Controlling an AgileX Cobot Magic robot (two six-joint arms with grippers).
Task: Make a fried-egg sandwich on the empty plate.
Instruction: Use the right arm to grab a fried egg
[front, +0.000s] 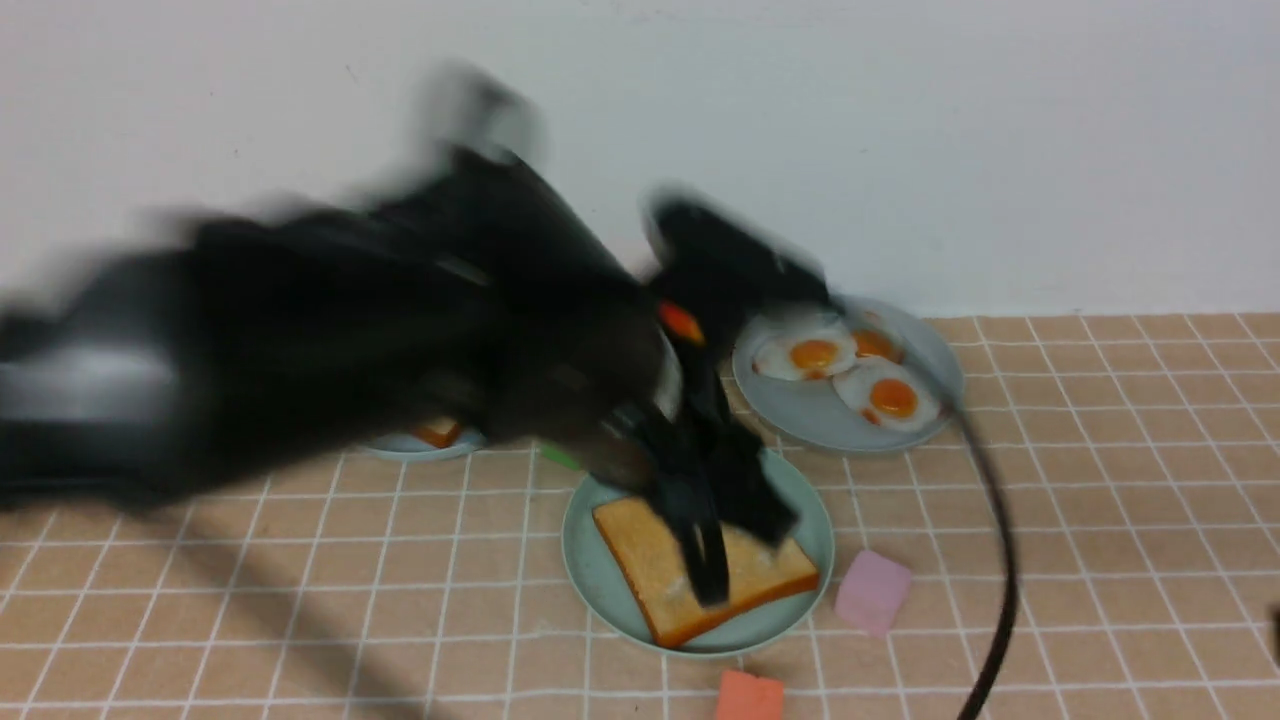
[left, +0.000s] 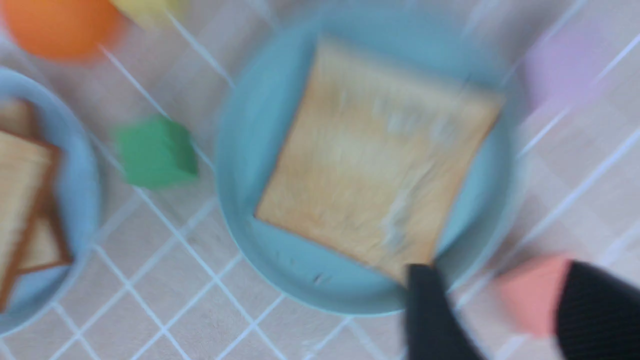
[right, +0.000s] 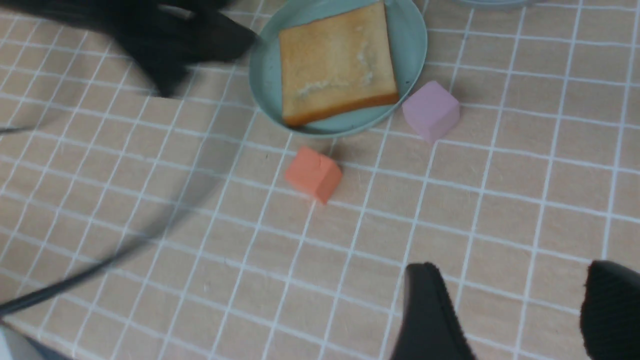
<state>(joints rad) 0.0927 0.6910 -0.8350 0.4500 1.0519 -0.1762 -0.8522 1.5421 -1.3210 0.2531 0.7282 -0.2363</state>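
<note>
The plate (front: 590, 560) is located at the centre of the checked cloth (front: 1100, 520). One toast slice (front: 650, 560) is laid flat on it, set askew to the grid lines. The left gripper (front: 730, 535) is positioned over the slice's right half and is rendered blurred in the front view. In the left wrist view its fingers (left: 430, 315) are seen spread, with nothing between them; whether one tip touches the corner of the slice cannot be determined. The right gripper (right: 512, 270) is held above bare cloth, well apart from the plate. Its fingers (right: 430, 310) are spread wide and nothing is gripped. Three eggs (front: 893, 397) are laid close together on a grey-blue plate (front: 930, 350) behind and to the right. A toast stack (left: 20, 200) is kept on a third plate (left: 85, 190) to the left. A green cube (left: 155, 152) is placed between that plate and the central one. A lilac cube (front: 873, 592) is set just beside the central rim on the right, and a coral cube (front: 750, 697) near its front.
</note>
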